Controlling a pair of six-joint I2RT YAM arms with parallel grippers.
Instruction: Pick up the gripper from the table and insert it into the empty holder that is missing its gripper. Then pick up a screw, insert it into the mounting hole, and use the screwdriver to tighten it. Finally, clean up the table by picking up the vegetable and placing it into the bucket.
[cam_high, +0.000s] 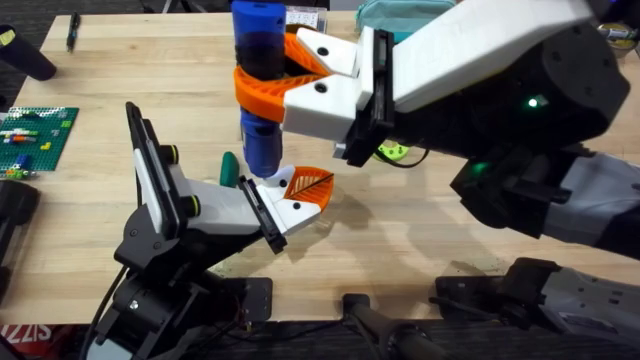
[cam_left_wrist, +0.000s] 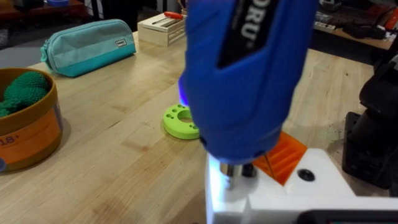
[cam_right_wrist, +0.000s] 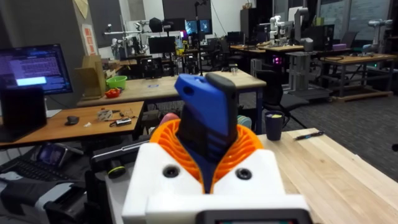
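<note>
Overhead view: the right gripper (cam_high: 290, 75) clamps the blue screwdriver (cam_high: 262, 90) upright, its long axis vertical and its tip straight down on the white block of the gripper (cam_high: 305, 190), which sits seated at the holder (cam_high: 200, 205) end. The left arm's fingers are not parted.

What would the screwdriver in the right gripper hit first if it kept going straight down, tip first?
Most likely the white block of the gripper seated on the holder; the screwdriver tip sits right at its top face.
</note>
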